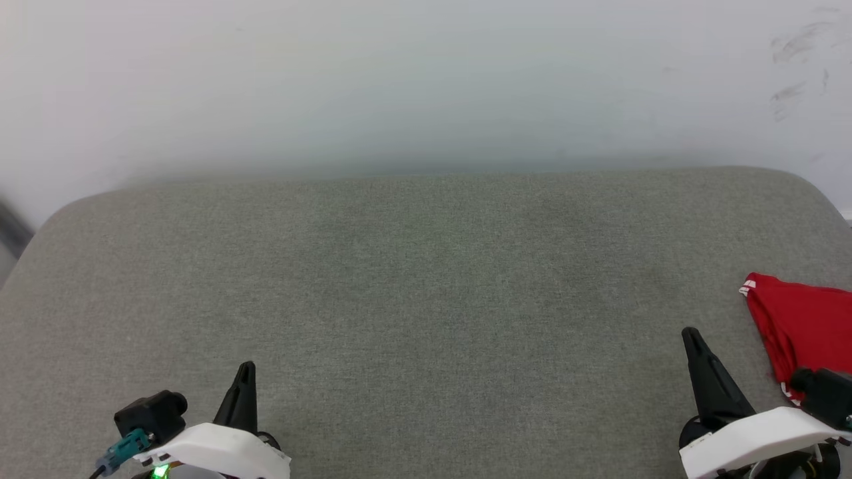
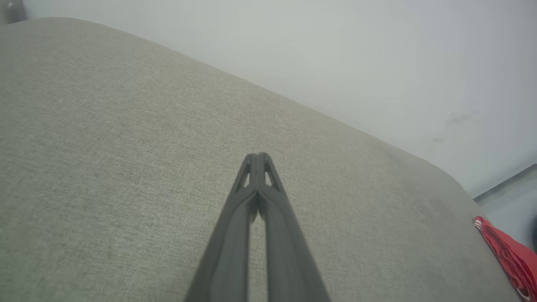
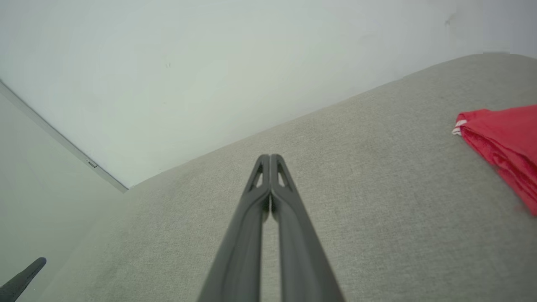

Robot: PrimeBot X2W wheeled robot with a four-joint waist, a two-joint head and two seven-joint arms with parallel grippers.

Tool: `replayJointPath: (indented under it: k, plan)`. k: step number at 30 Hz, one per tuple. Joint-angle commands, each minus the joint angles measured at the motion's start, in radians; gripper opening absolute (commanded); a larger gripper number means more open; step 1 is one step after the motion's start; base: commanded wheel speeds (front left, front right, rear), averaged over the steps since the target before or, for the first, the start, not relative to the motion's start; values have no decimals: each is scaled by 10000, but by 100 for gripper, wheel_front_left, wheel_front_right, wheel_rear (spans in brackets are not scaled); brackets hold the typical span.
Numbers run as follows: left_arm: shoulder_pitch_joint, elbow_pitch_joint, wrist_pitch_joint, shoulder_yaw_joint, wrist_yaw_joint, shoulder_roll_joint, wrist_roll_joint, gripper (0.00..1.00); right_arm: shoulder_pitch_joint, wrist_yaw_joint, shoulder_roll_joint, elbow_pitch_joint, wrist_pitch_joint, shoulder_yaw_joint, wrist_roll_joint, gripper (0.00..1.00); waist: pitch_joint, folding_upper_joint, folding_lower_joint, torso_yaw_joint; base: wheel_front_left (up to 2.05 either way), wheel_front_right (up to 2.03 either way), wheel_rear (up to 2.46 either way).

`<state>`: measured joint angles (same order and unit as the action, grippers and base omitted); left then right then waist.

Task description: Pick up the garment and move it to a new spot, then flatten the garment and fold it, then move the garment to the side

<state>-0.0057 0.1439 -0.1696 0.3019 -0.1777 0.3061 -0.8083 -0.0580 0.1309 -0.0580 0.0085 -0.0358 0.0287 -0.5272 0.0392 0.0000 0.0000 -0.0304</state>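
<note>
The garment (image 1: 799, 326) is a folded red shirt with a bit of white striped trim at one corner, lying at the right edge of the grey cushioned surface (image 1: 426, 279). It also appears as the garment (image 2: 509, 256) at the far right of the left wrist view and the garment (image 3: 503, 147) at the right of the right wrist view. My left gripper (image 1: 246, 368) hovers at the lower left, shut and empty; its fingertips meet (image 2: 259, 156). My right gripper (image 1: 691, 334) is shut and empty just left of the shirt, tips together (image 3: 269, 157).
A pale wall (image 1: 426, 80) rises behind the surface's far edge. The cushion's corners are rounded, and the floor (image 3: 42, 209) shows past its left side. The left gripper's dark fingertip (image 3: 21, 279) peeks in at the right wrist view's lower left.
</note>
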Motion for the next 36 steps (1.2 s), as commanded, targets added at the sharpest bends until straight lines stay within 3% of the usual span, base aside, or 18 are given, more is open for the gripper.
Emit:
replayJointPath:
  k: [1,36]
  plan:
    - [-314,-54,74,-244,130,-3,-318,0,362,1,-74,-36,18,37,-447,0,-6,0,0,5,0,0,0]
    - [-679,415,1239,-1923,1487,-1086,-3896,0,974,0,-140,1035,-216,243,-5284,0,-148,0,0,106,0,0,0]
